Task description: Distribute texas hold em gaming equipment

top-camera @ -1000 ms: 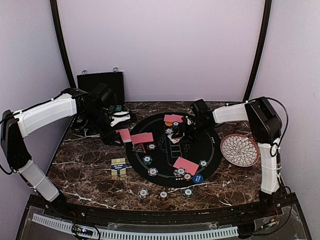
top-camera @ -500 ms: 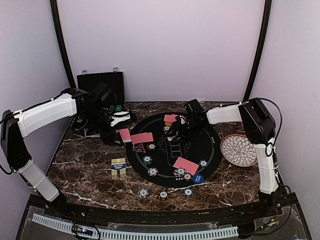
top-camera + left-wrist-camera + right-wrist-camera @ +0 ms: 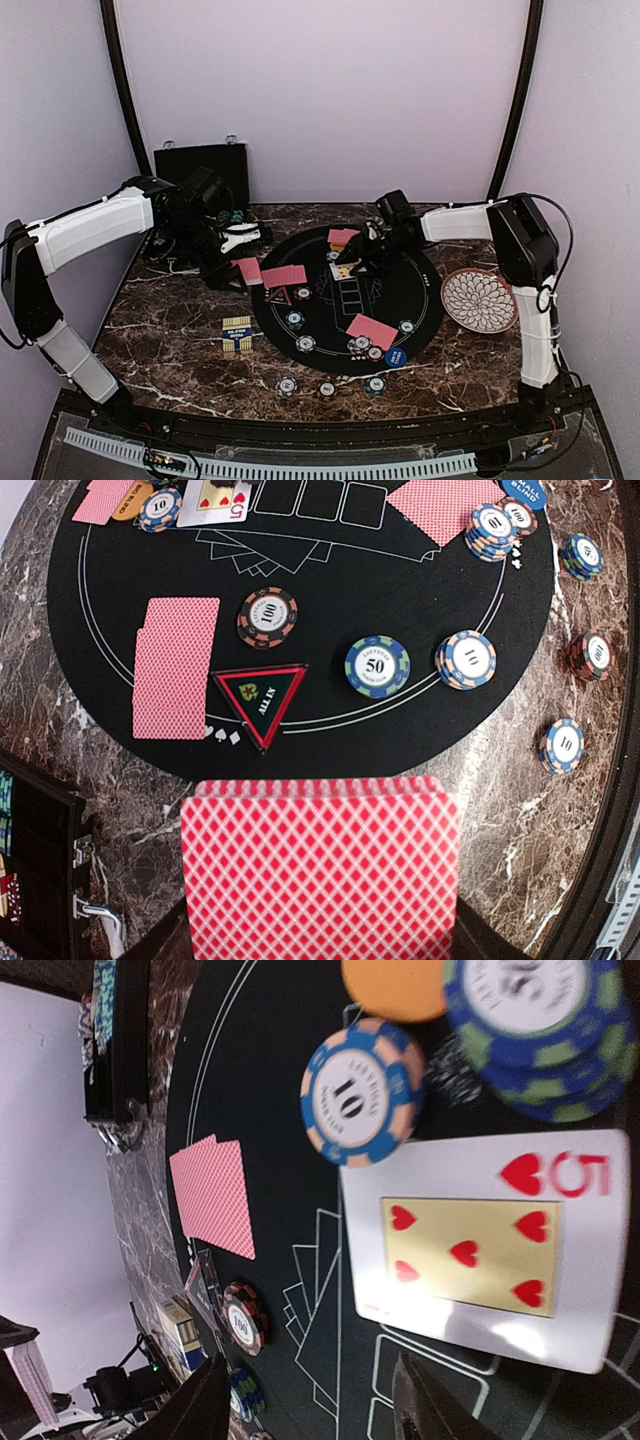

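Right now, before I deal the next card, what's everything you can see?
mat: one, black, round, table centre.
face-down cards: three lots, red-backed, on mat.
five of hearts: one, face up, mid-mat.
chips: many, blue, teal or dark edges, on mat and marble.
all-in marker: one, triangular, green and red, mat.
orange disc: one, far side of mat.
blue disc: one, near edge of mat.
yellow-blue piece: one, marble left of mat.
plate: one, white, patterned, right of mat.
case: one, black, back left.
left gripper: shut on held cards, red-backed.
right gripper: open, by five of hearts.
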Controlling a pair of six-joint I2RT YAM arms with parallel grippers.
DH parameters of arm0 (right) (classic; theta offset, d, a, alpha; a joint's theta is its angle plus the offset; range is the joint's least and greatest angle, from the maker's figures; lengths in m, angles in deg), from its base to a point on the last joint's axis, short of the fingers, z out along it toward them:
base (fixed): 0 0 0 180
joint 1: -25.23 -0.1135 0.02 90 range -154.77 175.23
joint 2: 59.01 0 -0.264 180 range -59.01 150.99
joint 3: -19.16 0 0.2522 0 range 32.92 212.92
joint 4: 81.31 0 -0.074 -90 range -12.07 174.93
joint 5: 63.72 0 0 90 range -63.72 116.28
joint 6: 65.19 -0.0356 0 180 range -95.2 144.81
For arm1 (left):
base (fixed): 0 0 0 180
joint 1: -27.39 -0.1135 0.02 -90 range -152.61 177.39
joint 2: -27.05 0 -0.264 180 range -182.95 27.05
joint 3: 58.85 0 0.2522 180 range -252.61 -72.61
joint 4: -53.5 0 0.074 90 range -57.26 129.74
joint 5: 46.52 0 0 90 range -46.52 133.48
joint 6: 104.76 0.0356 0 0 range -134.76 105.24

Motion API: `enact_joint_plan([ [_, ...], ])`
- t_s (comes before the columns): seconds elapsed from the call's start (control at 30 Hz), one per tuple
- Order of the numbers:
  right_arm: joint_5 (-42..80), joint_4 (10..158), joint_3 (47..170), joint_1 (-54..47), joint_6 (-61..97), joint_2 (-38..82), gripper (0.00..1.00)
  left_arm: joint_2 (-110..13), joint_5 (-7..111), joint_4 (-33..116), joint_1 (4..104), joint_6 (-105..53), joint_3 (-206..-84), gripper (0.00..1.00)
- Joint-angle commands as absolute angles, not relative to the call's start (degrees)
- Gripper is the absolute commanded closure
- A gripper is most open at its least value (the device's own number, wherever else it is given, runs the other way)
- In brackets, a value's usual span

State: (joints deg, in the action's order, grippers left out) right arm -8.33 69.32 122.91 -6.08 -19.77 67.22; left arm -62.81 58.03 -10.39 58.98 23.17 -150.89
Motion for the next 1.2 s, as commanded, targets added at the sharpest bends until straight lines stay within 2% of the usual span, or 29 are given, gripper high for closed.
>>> enact_joint_plan([
  [0.0,-6.1,67.8,120.9,-1.2,-17.1,63.4,0.44,-60.0,59.4,-11.9,58.6,23.8,-151.5,1.0],
  [0.3,-2.6,66.3,119.6,1.8,-13.5,65.3,0.44,-60.1,59.3,-12.3,58.6,24.0,-151.5,1.0],
  [0.7,-6.1,70.3,117.7,-0.7,-15.5,67.9,0.46,-60.8,59.6,-12.4,58.6,24.1,-152.2,1.0],
  [1.17,-4.2,70.5,108.0,-1.3,-14.7,58.4,0.45,-60.5,59.8,-12.4,58.6,24.0,-151.7,1.0],
])
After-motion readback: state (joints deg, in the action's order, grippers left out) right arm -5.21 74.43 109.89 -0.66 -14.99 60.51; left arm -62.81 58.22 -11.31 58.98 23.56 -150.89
